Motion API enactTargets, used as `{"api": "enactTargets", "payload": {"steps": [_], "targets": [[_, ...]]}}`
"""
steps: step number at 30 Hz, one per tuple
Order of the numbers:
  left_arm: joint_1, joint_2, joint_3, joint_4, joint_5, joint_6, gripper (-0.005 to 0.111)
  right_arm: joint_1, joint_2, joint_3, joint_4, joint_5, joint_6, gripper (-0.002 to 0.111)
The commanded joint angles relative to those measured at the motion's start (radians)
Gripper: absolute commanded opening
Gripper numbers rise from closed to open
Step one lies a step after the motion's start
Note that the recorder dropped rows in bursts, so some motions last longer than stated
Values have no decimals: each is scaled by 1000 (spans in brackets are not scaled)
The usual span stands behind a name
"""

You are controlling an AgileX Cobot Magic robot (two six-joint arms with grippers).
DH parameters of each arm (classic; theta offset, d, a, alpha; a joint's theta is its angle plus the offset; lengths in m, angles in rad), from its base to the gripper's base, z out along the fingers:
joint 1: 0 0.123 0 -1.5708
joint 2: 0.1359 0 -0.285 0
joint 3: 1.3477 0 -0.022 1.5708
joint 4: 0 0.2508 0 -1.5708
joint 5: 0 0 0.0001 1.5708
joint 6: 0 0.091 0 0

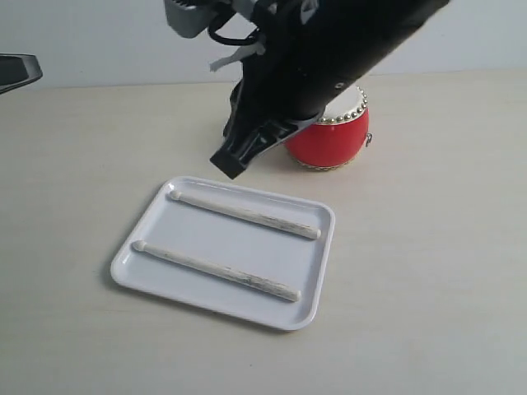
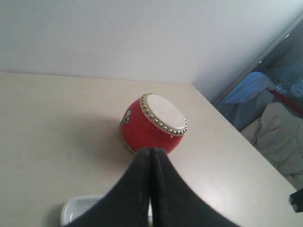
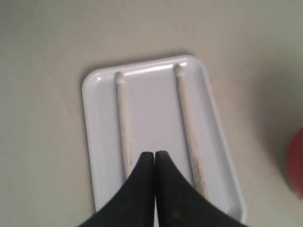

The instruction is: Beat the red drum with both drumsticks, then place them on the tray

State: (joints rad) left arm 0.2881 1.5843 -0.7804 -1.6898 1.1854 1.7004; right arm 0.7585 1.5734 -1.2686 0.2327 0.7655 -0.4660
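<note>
Two pale drumsticks lie side by side on the white tray [image 1: 239,243], one at the back [image 1: 247,212] and one at the front [image 1: 218,270]. The red drum [image 1: 339,136] stands behind the tray, partly hidden by my black right arm. My right gripper [image 1: 229,167] hangs shut and empty above the tray's back edge. In the right wrist view its fingertips [image 3: 155,153] hover between the two sticks [image 3: 123,123] [image 3: 189,127]. My left gripper [image 2: 151,150] is shut on nothing and points at the drum [image 2: 151,120], off to the left of the tray [image 2: 78,208].
Pale tabletop surrounds the tray and drum. A dark part of a machine [image 1: 16,70] juts in at the left edge of the exterior view. In the left wrist view the table's edge [image 2: 222,118] runs past the drum, with blue and grey cloth [image 2: 265,109] beyond it.
</note>
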Motion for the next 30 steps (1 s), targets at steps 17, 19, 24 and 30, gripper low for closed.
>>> {"api": "enactTargets", "payload": {"steps": [17,19,24,30], "targets": [[-856,-186,2,-55,-1276,-7,0,-145,-460,734,49,-1074,32,0],[-856,-186,2,-55,-1264,-5,0,-145,-460,734,49,-1067,32,0],[-856,-186,2,-55,-1264,-5,0,-145,-460,734,49,-1060,32,0],[-856,-186,2,-55,-1264,-5,0,-145,-460,734,49,-1060,32,0]]}}
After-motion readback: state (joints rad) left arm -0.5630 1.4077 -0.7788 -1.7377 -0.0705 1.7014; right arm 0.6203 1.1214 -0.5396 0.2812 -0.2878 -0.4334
